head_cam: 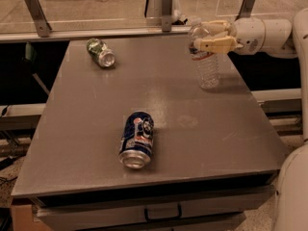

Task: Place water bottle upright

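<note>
One grey counter [216, 129] fills the frame. Upper right, the hand [208, 36] reaches in from the right edge and pinches the water bottle [208, 69] near its top; the bottle's still tilted near the counter's right side. Blue can [137, 139] lies on its side at centre, green can [101, 52] lies upper left.

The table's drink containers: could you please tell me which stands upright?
None fully yet; the water bottle at far right, pincer around its neck, still leans; the green can and blue can lie sideways.
</note>
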